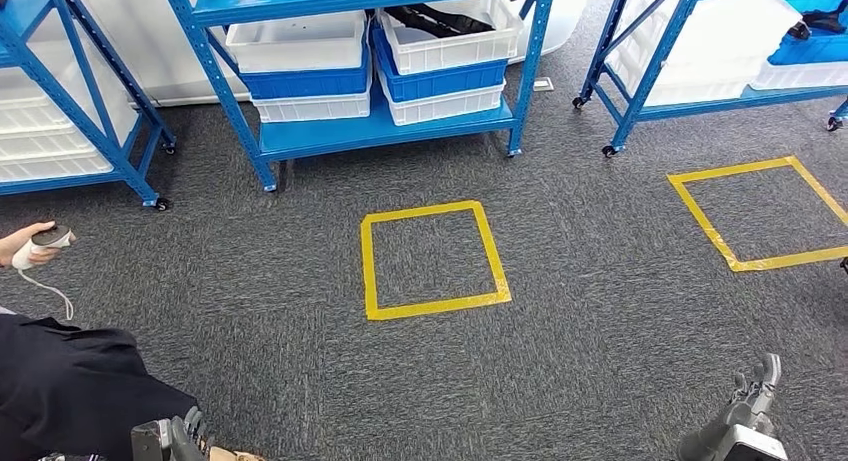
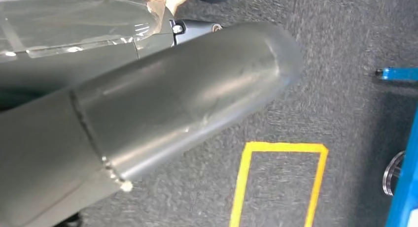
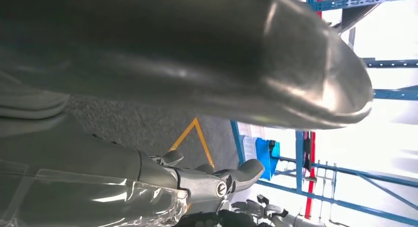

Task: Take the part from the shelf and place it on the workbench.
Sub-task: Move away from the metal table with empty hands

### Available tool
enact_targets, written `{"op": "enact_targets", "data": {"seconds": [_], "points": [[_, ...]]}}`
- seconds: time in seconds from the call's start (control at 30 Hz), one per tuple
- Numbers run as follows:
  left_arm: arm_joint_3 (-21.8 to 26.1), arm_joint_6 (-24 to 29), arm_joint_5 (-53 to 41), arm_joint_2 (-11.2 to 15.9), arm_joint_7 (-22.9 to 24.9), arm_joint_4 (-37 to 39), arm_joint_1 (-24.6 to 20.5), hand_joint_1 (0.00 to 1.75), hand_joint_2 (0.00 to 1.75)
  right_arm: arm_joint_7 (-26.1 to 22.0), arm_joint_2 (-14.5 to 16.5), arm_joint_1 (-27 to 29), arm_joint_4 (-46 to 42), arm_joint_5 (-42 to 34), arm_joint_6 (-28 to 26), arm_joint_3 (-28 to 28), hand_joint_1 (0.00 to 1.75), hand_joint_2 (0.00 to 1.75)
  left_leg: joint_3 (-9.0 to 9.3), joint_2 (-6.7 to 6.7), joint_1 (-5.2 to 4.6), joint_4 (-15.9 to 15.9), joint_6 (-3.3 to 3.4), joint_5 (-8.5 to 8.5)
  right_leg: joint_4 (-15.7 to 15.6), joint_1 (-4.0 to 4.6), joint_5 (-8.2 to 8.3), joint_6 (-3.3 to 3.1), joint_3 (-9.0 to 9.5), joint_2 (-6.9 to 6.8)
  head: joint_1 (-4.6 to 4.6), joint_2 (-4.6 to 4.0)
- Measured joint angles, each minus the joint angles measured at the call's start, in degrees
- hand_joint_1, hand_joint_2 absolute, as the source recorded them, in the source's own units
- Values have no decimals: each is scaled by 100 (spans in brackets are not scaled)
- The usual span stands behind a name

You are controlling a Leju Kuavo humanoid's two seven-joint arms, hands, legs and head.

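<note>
A dark grey carpet is covering the floor. Two yellow tape squares are lying on it, one in the middle and one off to the right. Three blue metal shelves on little wheels are standing at the back: a left one, a middle one and a right one. White and blue bins are sitting on them. Bright light is shining behind the shelves.

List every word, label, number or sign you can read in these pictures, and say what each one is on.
None: no readable text in any view.
The yellow tape squares on the carpet are plain outlines.
The white and blue bins on the blue shelf bear no legible labels.
</note>
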Motion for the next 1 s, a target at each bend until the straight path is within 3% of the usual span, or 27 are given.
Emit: {"op": "enact_targets", "data": {"seconds": [0.03,0.1,0.17,0.3,0.4,0.47,0.53,0.57,0.6,0.67,0.73,0.77,0.83,0.93,0.97,1.0], "points": [[-10,2,3,4,1,0,0,0,0,-1,5,5,0,1,0,-6,0,0,120,-3,-13,-367,49,263,-4,5,-56,9,55,12,2,0],[-21,4,9,12,1,0,-3,0,0,-3,13,10,-1,4,0,-11,0,0,343,-2,-55,-923,132,509,-9,43,-154,53,113,28,15,0],[-26,6,13,14,1,0,-6,0,0,-4,14,12,-2,6,0,-13,0,0,406,3,-82,-1042,157,470,-11,77,-194,87,113,36,27,0],[-26,4,13,14,0,0,-7,0,0,-4,14,12,-2,6,0,-13,0,0,404,3,-83,-1048,157,465,-13,77,-195,91,112,37,26,0],[-29,28,68,14,-3,0,-30,0,0,-11,14,47,-3,10,-2,-14,0,0,489,-5,-113,-1126,227,396,23,43,-188,178,232,18,21,0],[-29,34,149,8,-2,1,-23,0,0,-16,11,67,-2,9,-23,-11,0,0,753,-22,-91,-1211,292,237,774,5,-367,267,-300,-14,24,-1],[-31,23,193,-7,1,4,5,0,0,-14,8,60,-1,5,-49,-8,0,0,1052,-44,-47,-1239,281,29,1120,-49,-282,419,-852,-33,25,-2],[-34,21,192,-13,1,5,18,0,0,-12,6,56,0,5,-55,-8,0,0,1141,-48,-35,-1241,241,-58,789,-76,10,504,-829,-56,26,-2],[-37,21,192,-10,1,8,18,0,0,-8,4,57,6,4,-60,-7,0,0,1226,-54,-28,-1239,201,-125,496,-77,226,534,-783,-85,30,-2],[-46,26,190,1,2,13,5,0,0,2,0,60,17,1,-68,-4,0,0,1285,-52,-40,-1231,125,-215,231,-44,461,418,-726,-123,32,-2],[-54,35,187,7,3,15,-16,0,0,11,-3,65,19,-3,-80,-8,0,0,1278,-44,-44,-1203,82,-231,232,-29,445,272,-714,-103,17,-2],[-56,38,186,8,2,16,-25,0,0,14,-4,72,16,-4,-85,-9,0,0,1226,-37,-36,-1109,62,-210,221,-51,444,249,-695,-90,4,-2],[-60,40,186,7,1,20,-43,0,0,13,-3,65,12,-2,-89,-9,0,0,946,-26,-22,-643,11,-189,191,-62,404,194,-606,-73,-15,-2],[-63,52,200,9,1,25,-55,0,0,21,-2,65,11,-2,-104,-7,0,0,238,-23,-21,311,-28,-496,173,-27,313,63,-493,-61,-23,-2],[-63,61,218,10,1,27,-53,0,0,31,-2,67,11,-3,-117,-7,0,0,67,-23,-22,446,-18,-556,172,-5,285,31,-461,-50,-22,-2],[-67,68,245,11,1,29,-52,0,0,43,-2,68,11,-5,-131,-7,0,0,-20,-23,-29,408,12,-490,171,23,257,10,-424,-36,-22,-2]]}}
